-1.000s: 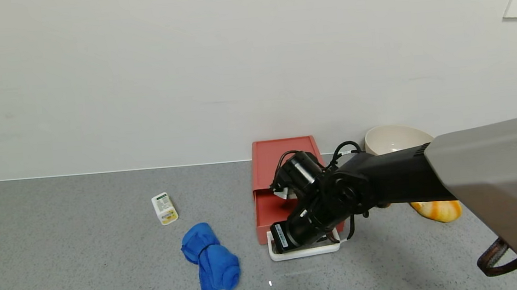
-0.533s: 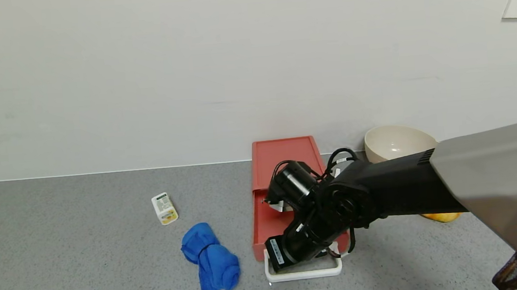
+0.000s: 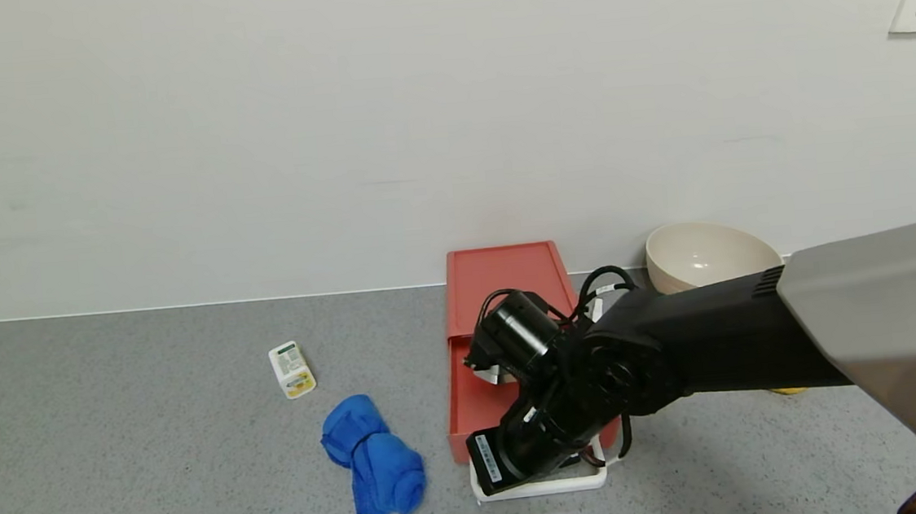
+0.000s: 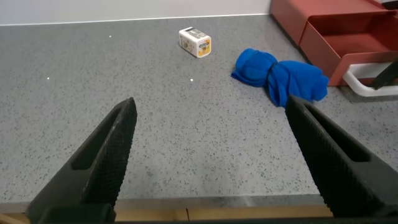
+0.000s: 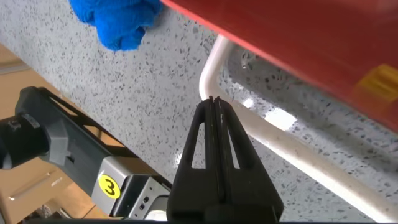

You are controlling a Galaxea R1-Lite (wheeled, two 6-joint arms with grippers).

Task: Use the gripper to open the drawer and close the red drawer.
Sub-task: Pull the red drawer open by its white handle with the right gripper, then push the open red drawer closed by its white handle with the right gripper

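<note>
My right gripper has its fingers clenched together inside the white loop handle of the one salmon-red plastic drawer, whose tray is pulled out. My left gripper hangs spread over the grey table.

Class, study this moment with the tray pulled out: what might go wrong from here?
The right gripper, fingers shut, is hooked inside the white loop handle, so it may slip out. Pulling further might draw the tray clear of the red drawer, or drag the whole box toward the nearby blue cloth.

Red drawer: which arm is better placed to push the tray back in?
Right. The right gripper, fingers shut, sits inside the white handle loop of the pulled-out drawer. The left gripper hangs open over bare counter, with the blue cloth between it and the drawer.
</note>
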